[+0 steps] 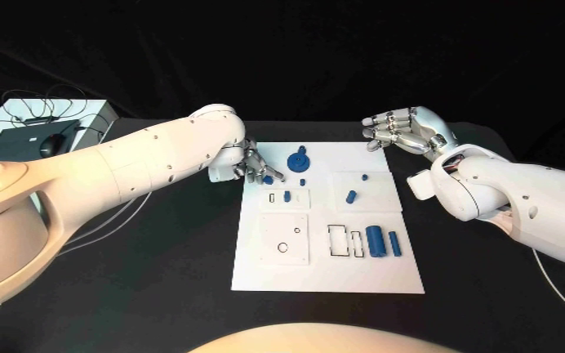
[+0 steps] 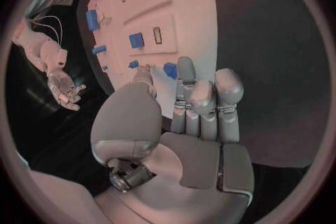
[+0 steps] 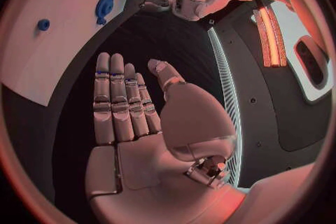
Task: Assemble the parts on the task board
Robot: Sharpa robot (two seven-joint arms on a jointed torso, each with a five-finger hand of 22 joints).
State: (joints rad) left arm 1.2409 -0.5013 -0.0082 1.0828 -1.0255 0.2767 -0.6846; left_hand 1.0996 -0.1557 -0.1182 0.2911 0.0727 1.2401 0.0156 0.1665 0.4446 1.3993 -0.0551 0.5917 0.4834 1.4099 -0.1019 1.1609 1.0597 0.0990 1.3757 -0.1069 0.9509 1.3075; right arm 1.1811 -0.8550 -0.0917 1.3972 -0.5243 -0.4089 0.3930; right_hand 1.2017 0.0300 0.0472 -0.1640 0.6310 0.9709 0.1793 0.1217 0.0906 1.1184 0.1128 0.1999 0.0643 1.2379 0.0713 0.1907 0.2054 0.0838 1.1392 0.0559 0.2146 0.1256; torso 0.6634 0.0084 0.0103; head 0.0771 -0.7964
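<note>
**Left hand works at the board's far left corner while the right waits clear**

On the black counter point(image 1: 141, 288), the robot's left hand point(image 1: 251, 167) reaches the upper left corner of the white task board point(image 1: 330, 275), fingertips at a small blue part point(image 1: 269, 179); whether it is pinched cannot be told. Beside it lies a round blue gear-like part point(image 1: 298, 161), then small pegs, with a larger blue cylinder point(image 1: 375, 240) lower right. The parts look light, rigid and smooth, likely best pinched across their sides. The right hand point(image 1: 400, 131) hovers off the board's far corner, fingers apart, holding nothing
</note>
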